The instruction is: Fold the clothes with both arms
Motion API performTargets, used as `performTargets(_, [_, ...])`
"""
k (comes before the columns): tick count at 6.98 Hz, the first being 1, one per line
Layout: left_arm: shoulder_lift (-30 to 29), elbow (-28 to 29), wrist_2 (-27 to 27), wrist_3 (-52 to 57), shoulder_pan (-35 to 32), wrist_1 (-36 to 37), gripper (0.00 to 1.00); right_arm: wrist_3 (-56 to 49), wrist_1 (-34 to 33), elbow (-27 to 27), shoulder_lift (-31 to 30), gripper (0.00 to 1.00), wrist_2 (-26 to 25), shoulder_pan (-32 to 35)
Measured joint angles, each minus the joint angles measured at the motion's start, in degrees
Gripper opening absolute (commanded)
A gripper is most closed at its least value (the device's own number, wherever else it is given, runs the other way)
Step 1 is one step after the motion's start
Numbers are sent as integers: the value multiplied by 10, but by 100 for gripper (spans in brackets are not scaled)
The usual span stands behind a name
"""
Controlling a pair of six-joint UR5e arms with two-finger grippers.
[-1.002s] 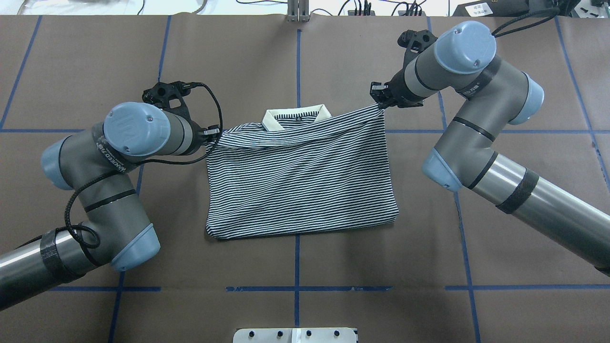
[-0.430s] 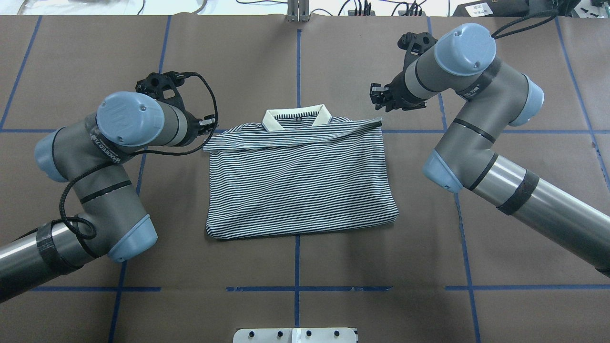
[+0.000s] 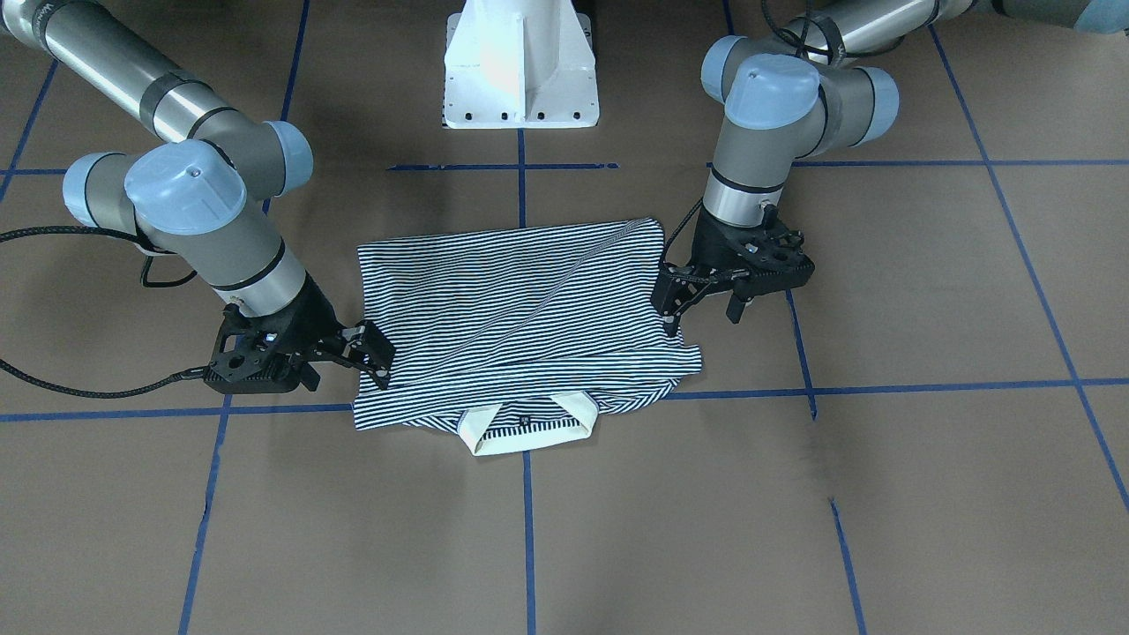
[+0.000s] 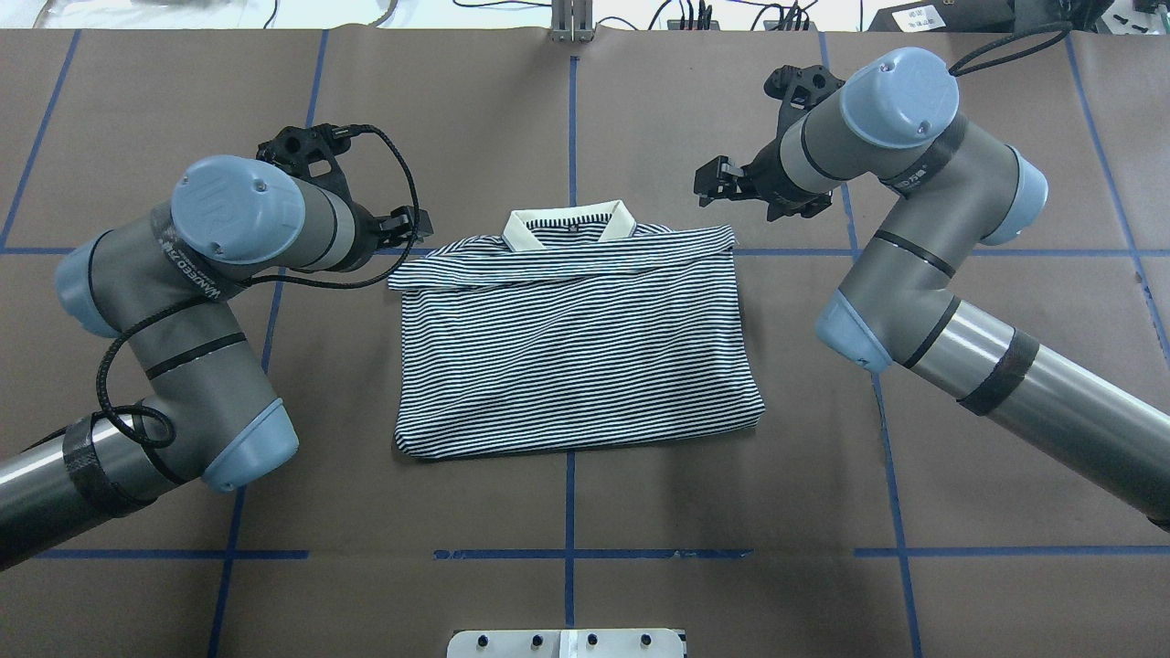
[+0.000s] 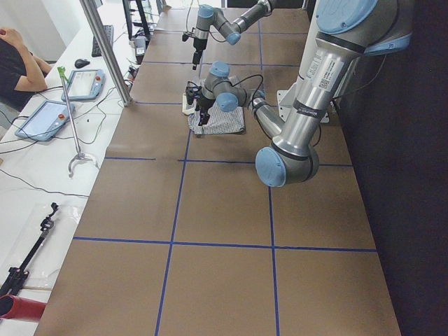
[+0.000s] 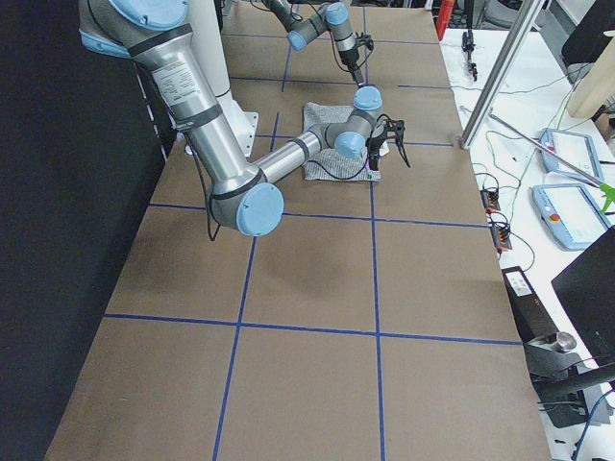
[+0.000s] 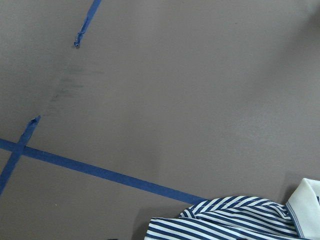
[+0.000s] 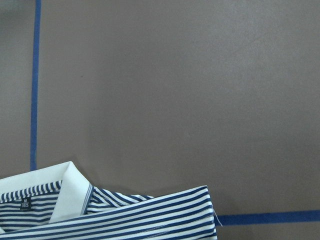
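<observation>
The striped polo shirt (image 4: 576, 347) lies folded flat in the table's middle, its cream collar (image 4: 569, 222) at the far edge, turned away from me. My left gripper (image 4: 413, 222) hovers open just off the shirt's far left corner, holding nothing. Off the far right corner, my right gripper (image 4: 711, 178) is also open and empty, a little clear of the cloth. From the front, the shirt (image 3: 520, 300) has the left gripper (image 3: 672, 298) on the view's right and the right gripper (image 3: 372, 348) on the view's left. Both wrist views catch a shirt corner (image 7: 235, 220) (image 8: 125, 215) and part of the collar.
Blue tape lines (image 4: 569, 554) grid the brown table cover. The white pedestal base (image 3: 520, 62) stands on my side of the shirt. A metal plate (image 4: 567, 642) sits at the near edge. A side bench with tablets (image 5: 63, 98) and a seated person (image 5: 14, 59) lies beyond the far edge.
Both grippers let go of the shirt's folded-over corners; the lifted layer dropped flat near the collar. Both grippers then rose a little from the cloth.
</observation>
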Motion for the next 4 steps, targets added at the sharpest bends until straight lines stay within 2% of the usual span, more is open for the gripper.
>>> performTargets(2, [0,-23,-12,-2,0,4,100,76,-43,69,-53,100,7,-32])
performTargets(4, [-1,-38,-13,-3,0,6,100,120,-107,129,-81,100,6,-74])
